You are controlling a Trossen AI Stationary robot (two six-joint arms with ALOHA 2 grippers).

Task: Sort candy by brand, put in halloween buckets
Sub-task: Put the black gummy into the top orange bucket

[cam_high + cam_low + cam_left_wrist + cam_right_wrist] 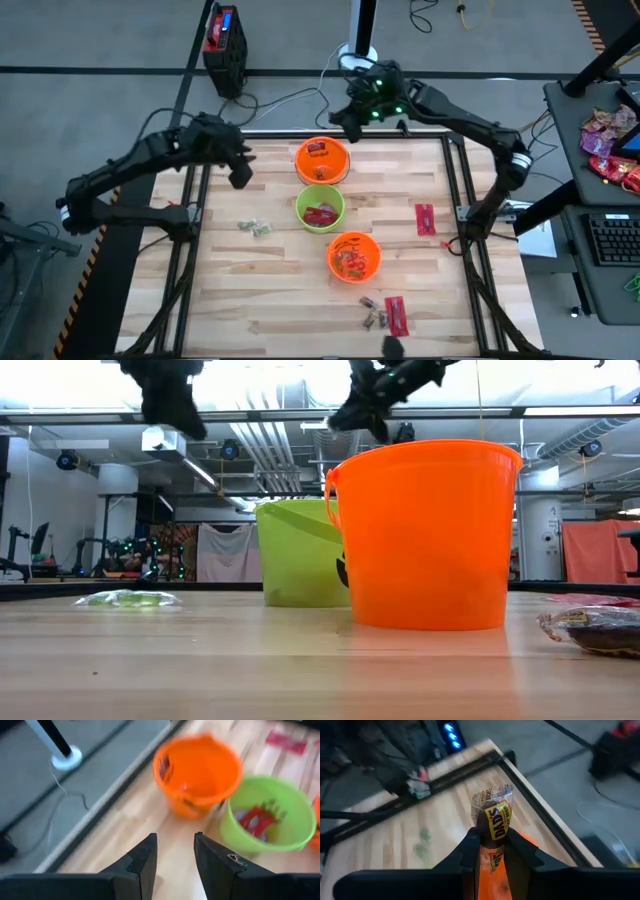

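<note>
While clamped on a brown "DAD'S" wrapped candy [493, 822], long axis slanting down out of the fingers, hovers the right gripper [352, 118] high at the far edge of the surface [260, 290], just beyond the far orange bucket [322, 160]. Looks a short carry toward that rim, then a drop; which bucket suits this brand, cannot tell. Nearer to that bucket than the left gripper [174, 857], raised off to its side with fingers parted on nothing. Lime green bucket [320, 208] and near orange bucket [354, 255] further down the row; pale green sweets [254, 228] and red packets [425, 219] loose on the wood.
</note>
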